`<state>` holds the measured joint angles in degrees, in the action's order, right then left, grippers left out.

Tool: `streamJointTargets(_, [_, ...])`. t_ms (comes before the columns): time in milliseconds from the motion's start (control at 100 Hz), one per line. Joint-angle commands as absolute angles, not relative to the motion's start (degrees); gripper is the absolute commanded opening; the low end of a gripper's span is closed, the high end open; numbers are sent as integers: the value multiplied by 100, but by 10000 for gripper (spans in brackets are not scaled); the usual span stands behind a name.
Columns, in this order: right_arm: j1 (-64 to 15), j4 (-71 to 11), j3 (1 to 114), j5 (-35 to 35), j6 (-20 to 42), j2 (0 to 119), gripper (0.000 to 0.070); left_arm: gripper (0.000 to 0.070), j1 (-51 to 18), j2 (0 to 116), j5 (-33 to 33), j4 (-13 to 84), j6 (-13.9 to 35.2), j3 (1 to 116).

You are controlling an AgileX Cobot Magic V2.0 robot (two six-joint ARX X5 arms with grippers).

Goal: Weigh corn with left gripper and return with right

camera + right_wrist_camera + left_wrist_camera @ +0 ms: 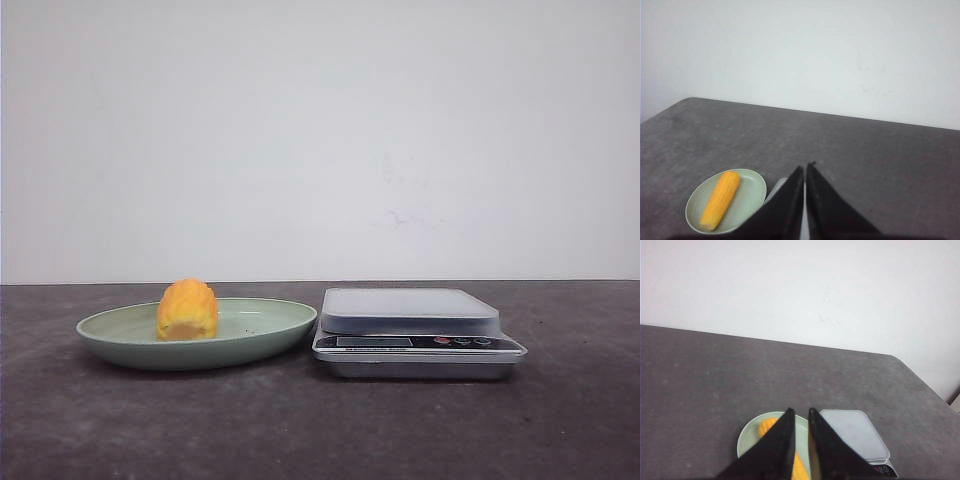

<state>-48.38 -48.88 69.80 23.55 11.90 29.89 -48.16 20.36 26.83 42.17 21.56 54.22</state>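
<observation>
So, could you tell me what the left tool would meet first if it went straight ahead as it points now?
Probably the long yellow corn cob on the pale green plate, though depth is unclear.

a dark grey speckled bench (560, 430) carries a pale green plate (265, 335) on the left and a silver kitchen scale (415, 340) just beside it on the right.

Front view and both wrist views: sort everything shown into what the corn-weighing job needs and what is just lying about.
Needed for the job:
- corn, lying on the green plate
- scale, platform bare, beside the plate
- left tool, above the plate
- right tool, fingers nearly together

Just lying about:
- nothing; only the dark table and the white wall remain
</observation>
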Motion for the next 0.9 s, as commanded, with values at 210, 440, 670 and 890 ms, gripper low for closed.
streamJointTargets(210, [-4899, -4845, 7048, 2342, 1245, 3011, 0, 0, -4871, 2088, 2676, 4222, 2060, 5468])
streamJointTargets(440, [-4899, -4845, 7048, 2342, 1245, 3011, 0, 0, -4871, 2088, 2676, 4222, 2060, 5468])
streamJointTargets(670, [-4899, -4845, 7048, 2342, 1245, 3011, 0, 0, -4871, 2086, 2676, 4226, 2060, 5468])
streamJointTargets(890, [-4899, -4845, 7048, 2342, 1245, 3011, 0, 0, -3857, 2036, 2681, 3758, 2045, 5155])
